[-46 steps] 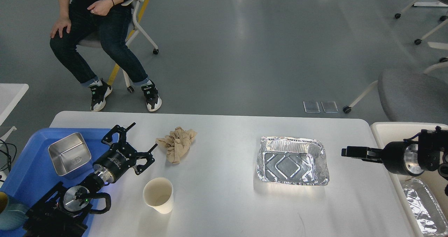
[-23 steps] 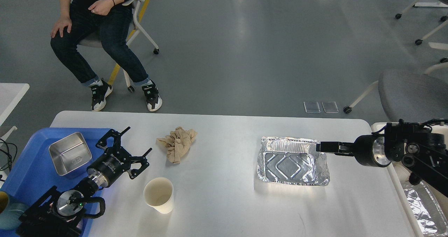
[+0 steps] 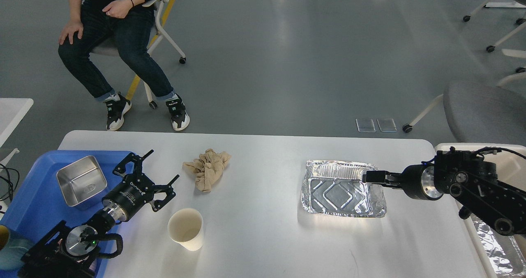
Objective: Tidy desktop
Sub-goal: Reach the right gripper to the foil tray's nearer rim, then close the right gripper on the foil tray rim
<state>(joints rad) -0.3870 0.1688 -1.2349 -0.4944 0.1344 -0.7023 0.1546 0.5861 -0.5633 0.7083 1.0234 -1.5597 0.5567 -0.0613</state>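
The desktop is a wide white tabletop with rounded corners. On it lie a crumpled beige cloth, an upright empty paper cup and an empty foil tray. My left gripper is open with nothing between its fingers, at the blue tray's right edge, left of the cloth and above the cup. My right gripper reaches in from the right and hovers at the foil tray's right rim. It shows as one dark bar, so its fingers cannot be told apart.
A blue tray at the left holds a square steel container and a blue cup. A white bin at the right holds another foil tray. A person sits beyond the table; a grey chair stands at the right.
My right gripper has moved left, from over the table's right side to the foil tray's right rim. My left arm has drawn back slightly toward the lower left, still open.
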